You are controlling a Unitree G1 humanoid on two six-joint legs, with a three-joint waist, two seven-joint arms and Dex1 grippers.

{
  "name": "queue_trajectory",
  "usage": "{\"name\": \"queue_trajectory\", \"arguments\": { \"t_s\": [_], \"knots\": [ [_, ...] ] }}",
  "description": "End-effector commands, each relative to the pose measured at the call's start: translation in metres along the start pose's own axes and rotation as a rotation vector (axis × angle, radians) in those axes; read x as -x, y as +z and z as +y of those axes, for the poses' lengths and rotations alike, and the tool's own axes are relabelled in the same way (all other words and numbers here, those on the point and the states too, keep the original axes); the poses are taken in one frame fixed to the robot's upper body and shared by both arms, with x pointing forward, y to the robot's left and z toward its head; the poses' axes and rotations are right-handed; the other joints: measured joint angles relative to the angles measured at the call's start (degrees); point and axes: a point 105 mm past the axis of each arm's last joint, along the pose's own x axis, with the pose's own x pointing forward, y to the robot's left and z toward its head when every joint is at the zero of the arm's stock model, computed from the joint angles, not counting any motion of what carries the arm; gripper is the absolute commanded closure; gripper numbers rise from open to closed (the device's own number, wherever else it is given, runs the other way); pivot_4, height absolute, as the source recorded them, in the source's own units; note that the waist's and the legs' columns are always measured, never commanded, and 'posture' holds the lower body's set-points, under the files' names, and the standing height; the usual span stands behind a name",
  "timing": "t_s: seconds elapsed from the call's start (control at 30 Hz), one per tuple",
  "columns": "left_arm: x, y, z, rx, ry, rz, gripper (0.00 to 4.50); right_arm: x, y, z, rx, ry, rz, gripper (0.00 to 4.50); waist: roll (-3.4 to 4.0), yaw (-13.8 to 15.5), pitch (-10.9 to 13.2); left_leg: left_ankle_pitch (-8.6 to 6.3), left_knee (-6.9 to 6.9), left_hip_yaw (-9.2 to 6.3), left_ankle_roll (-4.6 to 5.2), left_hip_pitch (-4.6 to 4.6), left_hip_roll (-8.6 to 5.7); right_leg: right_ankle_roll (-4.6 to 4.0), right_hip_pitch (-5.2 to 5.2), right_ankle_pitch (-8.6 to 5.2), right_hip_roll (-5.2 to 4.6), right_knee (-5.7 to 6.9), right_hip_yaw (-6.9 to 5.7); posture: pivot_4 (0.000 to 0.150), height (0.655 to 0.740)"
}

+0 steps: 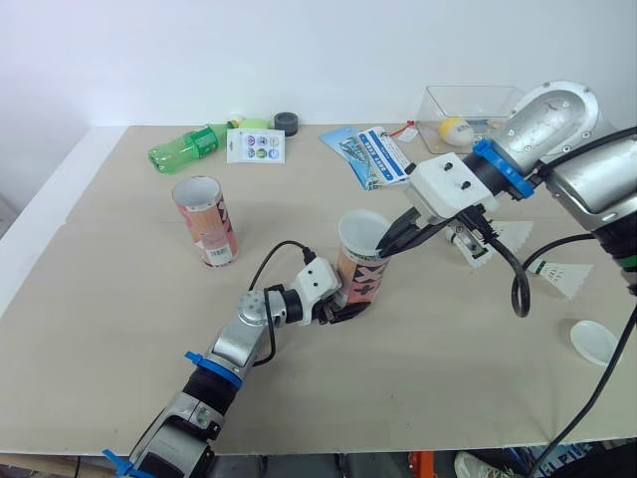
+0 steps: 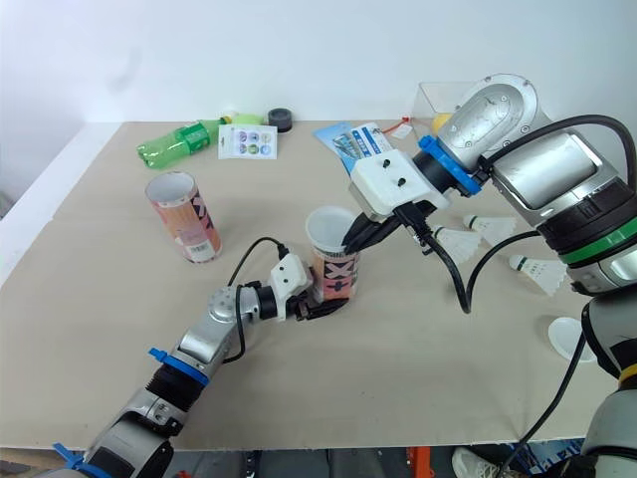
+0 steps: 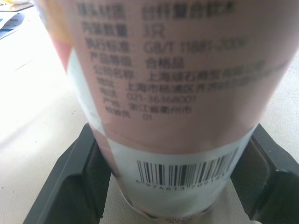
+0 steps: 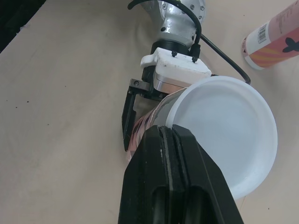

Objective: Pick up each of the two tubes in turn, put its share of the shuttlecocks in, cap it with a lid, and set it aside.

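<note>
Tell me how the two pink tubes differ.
The middle tube is clamped by the left gripper; the left tube stands alone. The middle tube has a white lid held at its mouth by the right gripper; the left tube's mouth is open. Both share the pink print.

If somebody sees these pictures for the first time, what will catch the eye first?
At the centre the left pincer grips a pink tube near its base, while the right pincer pinches a white lid at its mouth. A second tube stands open farther left.
</note>
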Motion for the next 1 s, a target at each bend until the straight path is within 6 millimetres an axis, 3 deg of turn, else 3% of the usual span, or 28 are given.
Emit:
{"name": "queue_trajectory", "arguments": {
  "t_s": [0.03,0.4,1.0],
  "knots": [
    [0.001,-0.012,-0.004,0.038,-0.003,0.04,1.53,0.005,0.0,0.004,0.003,0.032,0.018,4.44,0.0,0.0,0.0,0.0,0.0,0.0,0.0,0.0,0.0,0.0,0.0,0.0,0.0,0.0,0.0,0.15,0.74],
    [0.003,-0.014,-0.004,0.041,-0.003,0.048,1.53,0.015,0.011,0.004,-0.021,0.01,-0.01,4.44,0.0,0.0,0.0,0.0,-0.02,0.0,0.0,-0.01,-0.01,0.01,0.0,-0.04,-0.01,0.0,0.0,0.15,0.74],
    [0.0,-0.014,-0.006,0.05,-0.006,0.044,1.53,0.011,0.004,0.01,-0.054,0.03,-0.016,4.44,0.0,0.0,0.0,0.0,-0.02,0.0,0.0,-0.01,-0.01,0.0,-0.01,-0.05,0.0,0.0,0.0,0.15,0.74]
  ]
}}
